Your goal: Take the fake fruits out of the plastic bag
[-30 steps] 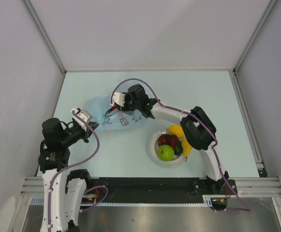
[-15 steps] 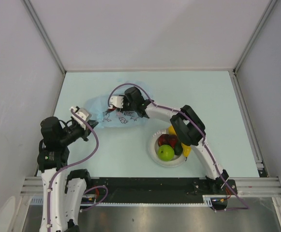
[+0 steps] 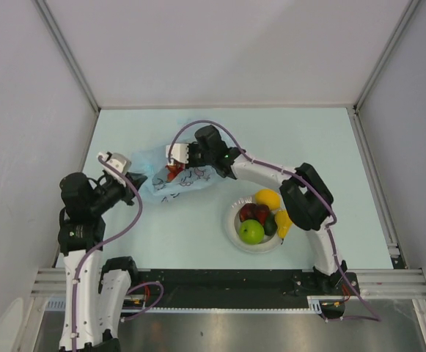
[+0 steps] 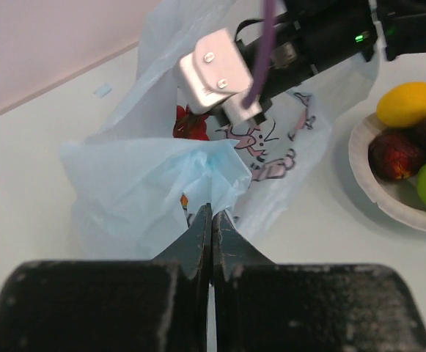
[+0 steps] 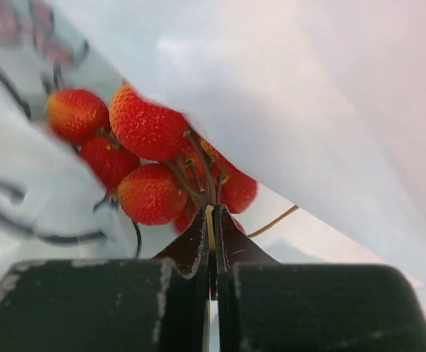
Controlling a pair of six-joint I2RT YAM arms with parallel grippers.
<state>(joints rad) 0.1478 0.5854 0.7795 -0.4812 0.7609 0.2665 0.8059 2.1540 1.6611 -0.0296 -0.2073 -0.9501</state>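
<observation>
The light-blue printed plastic bag point(image 3: 187, 182) lies on the table left of centre. My left gripper point(image 3: 130, 178) is shut on its crumpled near edge point(image 4: 211, 209) and holds it up. My right gripper point(image 3: 171, 171) is inside the bag mouth, shut on the stem of the bunch of red berries point(image 5: 147, 132). The bunch hangs in front of the fingers, with bag wall point(image 5: 286, 95) around it, and shows red through the opening point(image 4: 191, 126). The green apple point(image 3: 251, 232), lemon point(image 3: 266, 199), maroon fruit point(image 3: 253, 213), avocado point(image 3: 270, 224) and banana point(image 3: 282, 223) lie on the white plate point(image 3: 261, 251).
The plate point(image 4: 359, 158) stands right of the bag, near the right arm's elbow. The right wrist's white camera box point(image 4: 216, 73) and purple cable hang over the bag. Grey walls enclose the table on three sides.
My right gripper reached deeper into the bag, then drew back, and the red bunch now shows at the mouth. My left gripper moved slightly up and forward with the bag edge.
</observation>
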